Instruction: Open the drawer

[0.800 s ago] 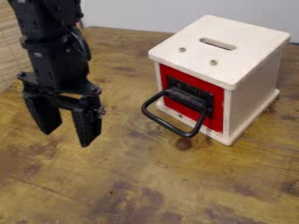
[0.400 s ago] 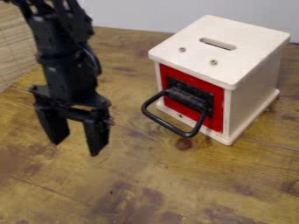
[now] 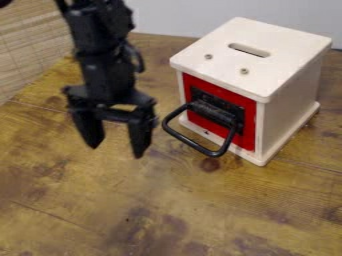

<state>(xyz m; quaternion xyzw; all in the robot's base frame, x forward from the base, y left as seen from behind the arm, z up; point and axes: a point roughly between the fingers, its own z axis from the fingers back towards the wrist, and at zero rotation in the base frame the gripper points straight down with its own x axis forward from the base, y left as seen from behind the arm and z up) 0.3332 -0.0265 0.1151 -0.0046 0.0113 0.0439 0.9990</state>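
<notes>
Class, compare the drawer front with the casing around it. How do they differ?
The drawer front is red; the casing is cream. The drawer front carries a black loop handle; the casing has a slot in its top instead. Both look flat-faced.

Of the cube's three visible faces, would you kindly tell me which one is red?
It is the drawer front, the face with the black loop handle; the slotted top face and the plain side face are cream.
</notes>
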